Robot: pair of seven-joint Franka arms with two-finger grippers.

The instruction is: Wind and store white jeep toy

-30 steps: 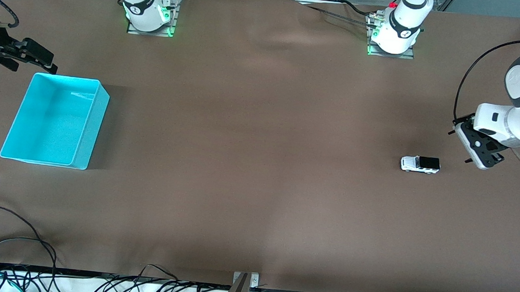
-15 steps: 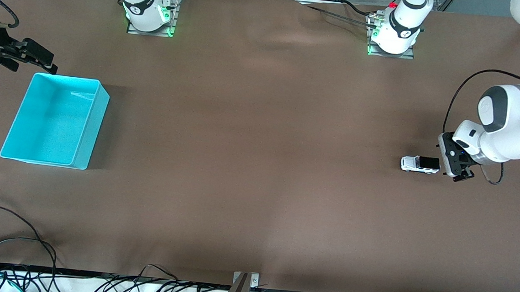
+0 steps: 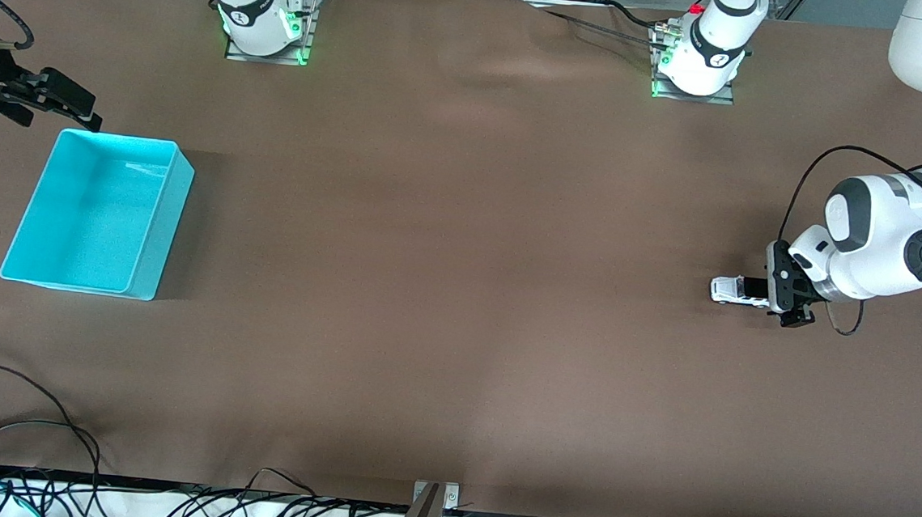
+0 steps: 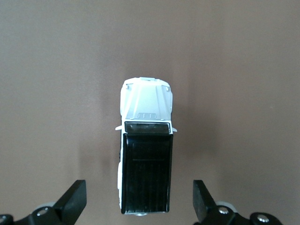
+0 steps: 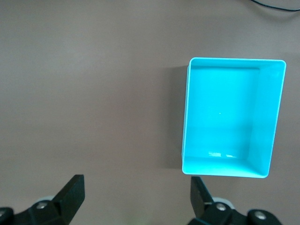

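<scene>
The jaws of the left gripper [image 4: 137,208] are spread wide and grasp nothing; between them, untouched on either flank, the rear half of the white jeep toy [image 4: 146,161] is framed, its black roof centred in the gap and its white bonnet pointing away from the wrist. In the front view the left gripper [image 3: 783,295] is seen low over the toy's tail at the left arm's end of the table [image 3: 459,291]. A miss is judged possible here: since only the rear is straddled, a closing pinch could land on the very tail and the small, light car could be squirted forward on its wheels or twisted out of line. A descent carried too far could press the fingertips [image 4: 75,199] into the tabletop. Well apart from these jaws, at the right arm's end, the right gripper [image 5: 136,206] is held waiting, equally spread and empty, over bare table beside the turquoise bin [image 5: 187,117], which lies empty. The long carry to that bin is judged a second risk, should the grip be shallow.
</scene>
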